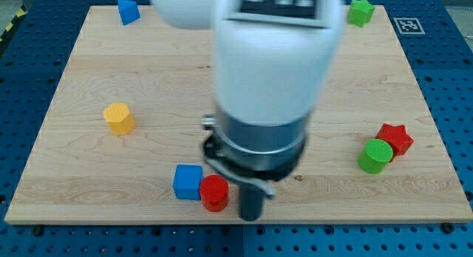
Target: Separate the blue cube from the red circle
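Note:
The blue cube sits near the view's bottom edge of the wooden board, left of centre. The red circle, a short red cylinder, touches the cube's right side. My tip is at the lower end of the dark rod, just to the right of the red circle and close to it, near the board's bottom edge. The arm's white and grey body hides the middle of the board above the tip.
A yellow block lies at the left. A blue block is at the top left and a green block at the top right. A red star and a green cylinder touch at the right.

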Robot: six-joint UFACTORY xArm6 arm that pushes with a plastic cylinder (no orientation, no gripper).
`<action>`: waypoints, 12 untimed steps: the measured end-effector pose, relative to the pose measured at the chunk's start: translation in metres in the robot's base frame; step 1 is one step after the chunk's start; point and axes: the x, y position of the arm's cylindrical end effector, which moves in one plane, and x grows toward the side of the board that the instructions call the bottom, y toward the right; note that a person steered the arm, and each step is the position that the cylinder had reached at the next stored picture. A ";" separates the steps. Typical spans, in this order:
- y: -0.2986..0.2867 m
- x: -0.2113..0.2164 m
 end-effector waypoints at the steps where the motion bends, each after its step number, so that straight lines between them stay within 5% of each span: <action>1: -0.052 -0.001; 5: -0.128 -0.011; 7: -0.114 -0.022; 12: -0.114 -0.132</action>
